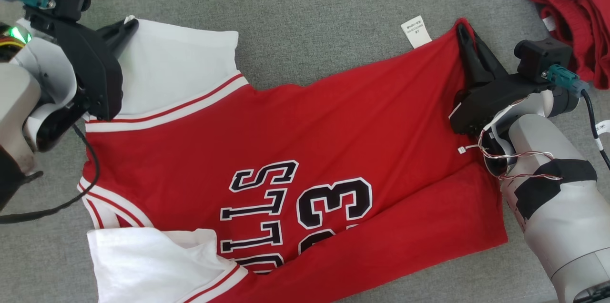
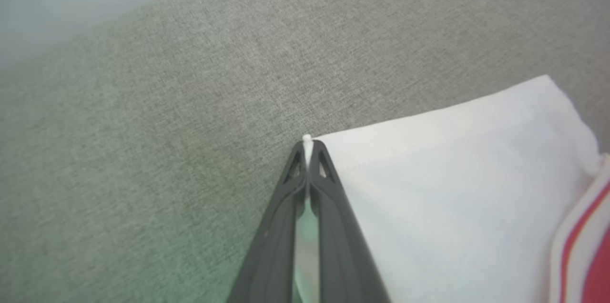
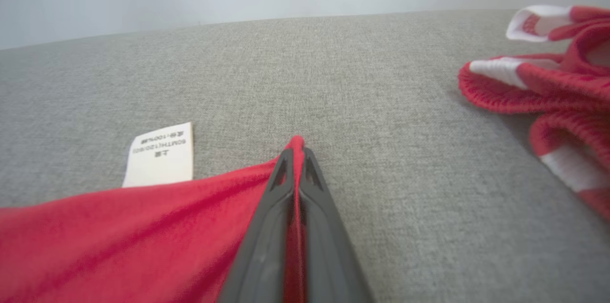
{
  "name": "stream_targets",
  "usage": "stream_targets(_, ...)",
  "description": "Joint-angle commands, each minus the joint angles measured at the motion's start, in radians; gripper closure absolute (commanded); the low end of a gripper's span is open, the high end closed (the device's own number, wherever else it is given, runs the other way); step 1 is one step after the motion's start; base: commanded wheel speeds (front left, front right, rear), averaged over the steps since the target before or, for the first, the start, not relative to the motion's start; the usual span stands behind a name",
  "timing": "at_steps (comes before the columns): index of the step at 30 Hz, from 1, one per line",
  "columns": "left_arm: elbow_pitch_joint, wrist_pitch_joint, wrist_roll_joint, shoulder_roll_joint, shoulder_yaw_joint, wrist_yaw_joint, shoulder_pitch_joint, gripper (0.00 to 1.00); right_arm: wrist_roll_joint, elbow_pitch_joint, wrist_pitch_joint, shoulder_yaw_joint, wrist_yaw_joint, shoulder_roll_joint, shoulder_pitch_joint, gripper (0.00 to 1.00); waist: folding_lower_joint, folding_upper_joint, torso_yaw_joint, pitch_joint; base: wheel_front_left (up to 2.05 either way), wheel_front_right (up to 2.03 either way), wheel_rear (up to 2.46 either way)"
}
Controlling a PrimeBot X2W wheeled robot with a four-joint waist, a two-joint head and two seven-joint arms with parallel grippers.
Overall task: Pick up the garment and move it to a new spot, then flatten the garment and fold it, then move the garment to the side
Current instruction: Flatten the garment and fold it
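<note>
The left forearm (image 1: 14,103), pale and close at the edge of the head view, leads up to the left pincer (image 1: 127,26). Its two dark fingers are pressed shut on the far corner of a white sleeve (image 1: 181,65). A sliver of white cloth pokes out just past the tips, and the rest of the sleeve spreads to that pincer's right.

The sleeve belongs to a red jersey (image 1: 305,141), which lies flat on the grey cloth-covered desk (image 1: 310,7) and stretches from one pincer across to the other. A second white sleeve (image 1: 152,265) lies on the near side, well below the left pincer. Dark lettering and a number (image 1: 333,203) run across the chest, and a red fold of the jersey's near edge covers part of them.

A white care label (image 1: 416,31) sticks out from the hem just left of the right pincer (image 1: 461,29). This pincer is clamped on the jersey's far hem corner, with red cloth squeezed between its fingers. Behind it, the right forearm (image 1: 562,227) is wrapped with black tape (image 1: 553,188). Further right, apart from the pincer, sits a pile of red and white clothes (image 1: 576,12).
</note>
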Motion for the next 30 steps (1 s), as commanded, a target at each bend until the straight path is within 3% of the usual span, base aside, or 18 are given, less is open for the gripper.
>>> stream_targets(1, -0.010, -0.019, 0.012, 0.007, -0.009, 0.002, -0.023, 1.00, 0.001, 0.047, 0.017, 0.002, -0.013, -0.004, 0.055, 1.00, 0.0002, 0.0001, 0.000, -0.002, 0.00, 0.00, 0.00)
stream_targets(15, 0.027, -0.302, 0.218, -0.027, -0.031, 0.002, -0.074, 1.00, -0.078, -0.009, 0.012, -0.106, -0.009, 0.046, 0.111, 1.00, 0.0002, 0.0001, -0.009, -0.096, 0.00, 0.00, 0.00)
stream_targets(22, 0.061, -0.372, 0.250, -0.048, -0.032, 0.002, -0.034, 1.00, -0.127, -0.029, 0.010, -0.160, -0.009, 0.067, 0.151, 1.00, 0.0002, 0.0001, -0.009, -0.178, 0.00, 0.00, 0.00)
stream_targets(30, 0.055, -0.412, 0.200, -0.083, -0.032, 0.002, 0.080, 1.00, -0.173, -0.080, 0.010, -0.229, -0.009, 0.058, 0.234, 1.00, 0.0002, 0.0001, 0.025, -0.297, 0.00, 0.00, 0.00)
